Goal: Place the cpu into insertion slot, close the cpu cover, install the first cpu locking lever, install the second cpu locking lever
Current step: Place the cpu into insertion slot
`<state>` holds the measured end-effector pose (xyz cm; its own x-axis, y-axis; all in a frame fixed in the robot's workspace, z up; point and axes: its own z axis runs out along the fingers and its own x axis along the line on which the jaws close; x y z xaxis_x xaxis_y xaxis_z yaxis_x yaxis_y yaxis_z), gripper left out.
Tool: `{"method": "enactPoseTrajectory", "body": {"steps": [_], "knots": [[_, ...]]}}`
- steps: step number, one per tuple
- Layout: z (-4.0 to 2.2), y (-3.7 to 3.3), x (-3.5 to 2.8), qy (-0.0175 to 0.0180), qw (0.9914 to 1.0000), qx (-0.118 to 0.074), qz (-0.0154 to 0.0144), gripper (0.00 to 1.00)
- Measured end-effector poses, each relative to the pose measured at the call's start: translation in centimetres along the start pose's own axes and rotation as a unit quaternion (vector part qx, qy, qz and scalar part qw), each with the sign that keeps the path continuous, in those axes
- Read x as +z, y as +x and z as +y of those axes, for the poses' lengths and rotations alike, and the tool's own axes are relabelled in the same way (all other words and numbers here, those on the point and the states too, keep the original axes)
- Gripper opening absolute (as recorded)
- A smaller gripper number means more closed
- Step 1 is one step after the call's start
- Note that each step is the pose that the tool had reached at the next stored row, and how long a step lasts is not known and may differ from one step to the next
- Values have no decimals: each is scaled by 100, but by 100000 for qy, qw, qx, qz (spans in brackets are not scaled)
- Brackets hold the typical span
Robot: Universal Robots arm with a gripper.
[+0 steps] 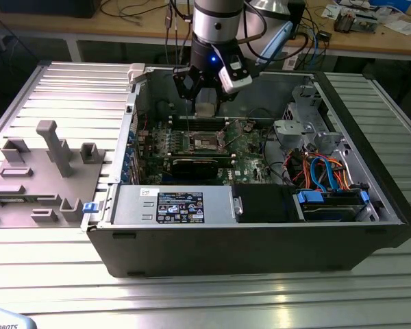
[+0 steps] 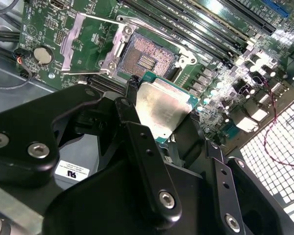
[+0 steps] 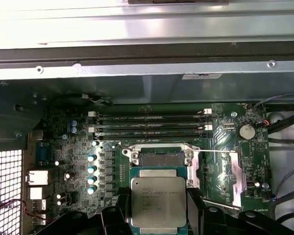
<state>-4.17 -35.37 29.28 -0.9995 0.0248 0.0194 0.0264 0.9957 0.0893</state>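
My gripper [image 1: 205, 107] hangs above the motherboard inside the open computer case, shut on the cpu [image 1: 205, 110], a flat square chip with a silvery top. In both wrist views the black fingers [image 2: 129, 103] clamp the cpu [image 2: 164, 110] [image 3: 158, 199] by its edges. The chip hovers above and a little to one side of the insertion slot [image 2: 144, 58] [image 3: 159, 157], whose brownish contact field lies bare. The cpu cover [image 2: 83, 41] [image 3: 232, 171] is swung open beside the slot. A thin lever rod [image 3: 220, 152] crosses near the slot's rim.
Long black memory slots [image 3: 149, 125] run just beyond the socket. The case's metal wall [image 3: 147, 73] stands behind them. A drive cage with blue and orange cables [image 1: 322, 171] fills the exterior view's right, a power supply [image 1: 171, 205] the front. A grey fixture [image 1: 48, 171] sits outside.
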Motion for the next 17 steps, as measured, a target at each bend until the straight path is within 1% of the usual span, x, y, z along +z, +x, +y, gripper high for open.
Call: {"method": "enactPoseTrajectory", "body": {"steps": [8,14,17], "knots": [[-4,-1,44,2,100000,0,-1,55],[-4,-1,46,-2,100000,20,-3,55],[-4,-1,47,-15,99998,579,-60,55]]}}
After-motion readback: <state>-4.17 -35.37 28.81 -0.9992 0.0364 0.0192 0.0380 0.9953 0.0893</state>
